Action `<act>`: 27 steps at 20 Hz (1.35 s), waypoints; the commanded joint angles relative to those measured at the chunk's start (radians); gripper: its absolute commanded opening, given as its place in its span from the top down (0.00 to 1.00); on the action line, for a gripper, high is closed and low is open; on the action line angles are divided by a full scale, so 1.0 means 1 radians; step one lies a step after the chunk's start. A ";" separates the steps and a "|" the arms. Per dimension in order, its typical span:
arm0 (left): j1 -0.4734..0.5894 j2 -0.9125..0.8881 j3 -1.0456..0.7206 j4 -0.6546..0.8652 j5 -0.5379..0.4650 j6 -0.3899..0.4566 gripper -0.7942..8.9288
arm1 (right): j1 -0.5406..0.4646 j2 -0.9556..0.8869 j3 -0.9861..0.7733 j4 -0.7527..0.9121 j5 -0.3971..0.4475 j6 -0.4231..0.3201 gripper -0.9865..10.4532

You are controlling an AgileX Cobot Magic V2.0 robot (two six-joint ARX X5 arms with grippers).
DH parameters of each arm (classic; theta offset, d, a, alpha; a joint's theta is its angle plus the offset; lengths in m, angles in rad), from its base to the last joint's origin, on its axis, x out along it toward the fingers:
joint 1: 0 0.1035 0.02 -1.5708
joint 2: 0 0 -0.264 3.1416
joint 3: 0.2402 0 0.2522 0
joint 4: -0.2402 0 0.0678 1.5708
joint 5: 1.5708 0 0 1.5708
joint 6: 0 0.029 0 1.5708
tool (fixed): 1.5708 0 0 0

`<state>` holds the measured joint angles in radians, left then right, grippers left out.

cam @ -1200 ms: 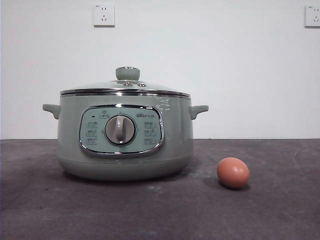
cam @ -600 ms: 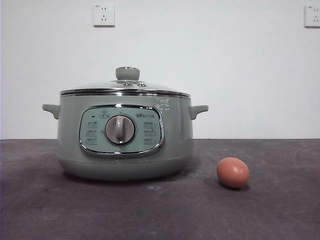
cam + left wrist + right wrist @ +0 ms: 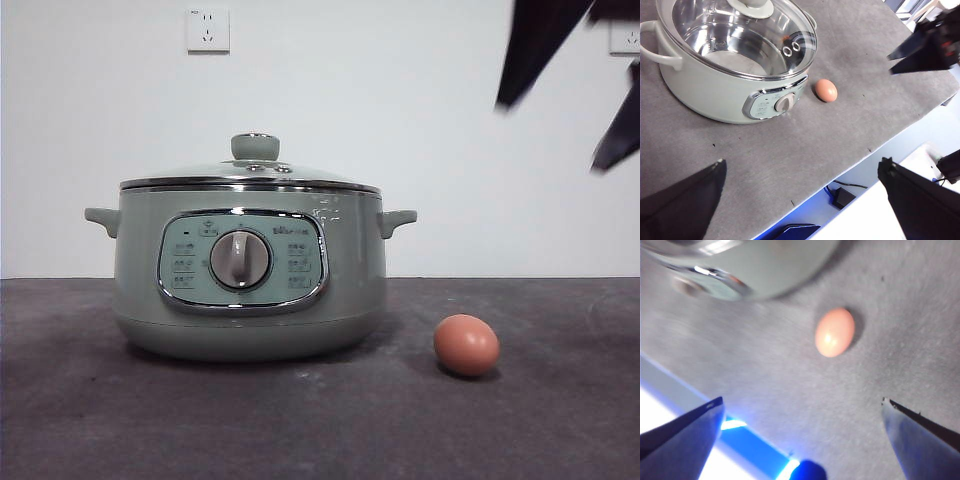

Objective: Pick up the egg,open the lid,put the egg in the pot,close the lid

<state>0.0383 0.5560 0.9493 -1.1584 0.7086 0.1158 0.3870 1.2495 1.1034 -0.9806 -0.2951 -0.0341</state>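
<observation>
— Egg (image 3: 466, 345) first: where is it?

— Lying on its side on the dark grey table (image 3: 300, 430), by itself, just beside the pot (image 3: 250, 280) on the side of the control panel's far edge. It touches nothing but the table. My right wrist camera shows it too, a little blurred, between and ahead of my spread jaws.

— So your right gripper (image 3: 575, 95) is empty?

— Yes. Its jaws stand wide apart with nothing between them, high above the table. In the front view they show as two dark, smeared tips at the upper corner, above the egg and well apart from it.

— And the pot?

— Upright, dial (image 3: 240, 261) facing the front camera, with the lid (image 3: 250, 175) seated flat on its rim and the green knob (image 3: 255, 147) on top. Through the glass, my left wrist camera shows a bare shiny steel inside.

— Your left gripper (image 3: 800, 200)?

— Also spread wide and holding nothing, well back from pot and egg, over the near edge of the table. Behind everything is a white wall with two sockets (image 3: 208, 30).
</observation>
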 commanded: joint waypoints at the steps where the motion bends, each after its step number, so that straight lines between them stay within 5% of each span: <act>1: 0.000 0.000 0.001 0.005 0.000 0.008 0.24 | 0.037 0.091 0.000 0.050 0.042 0.033 0.37; 9: 0.000 0.000 0.001 0.005 -0.001 0.008 0.24 | 0.130 0.360 -0.001 0.222 0.194 0.114 0.40; 13: 0.000 0.000 0.001 0.005 -0.001 0.008 0.24 | 0.144 0.450 -0.001 0.270 0.202 0.132 0.40; 24: 0.000 0.000 0.001 0.005 -0.001 0.008 0.24 | 0.145 0.505 -0.001 0.322 0.225 0.150 0.76; 27: 0.000 0.000 0.001 0.005 -0.002 0.008 0.24 | 0.145 0.505 -0.001 0.325 0.220 0.148 0.93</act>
<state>0.0383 0.5564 0.9493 -1.1580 0.7082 0.1158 0.5301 1.7401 1.1046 -0.6567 -0.0742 0.1089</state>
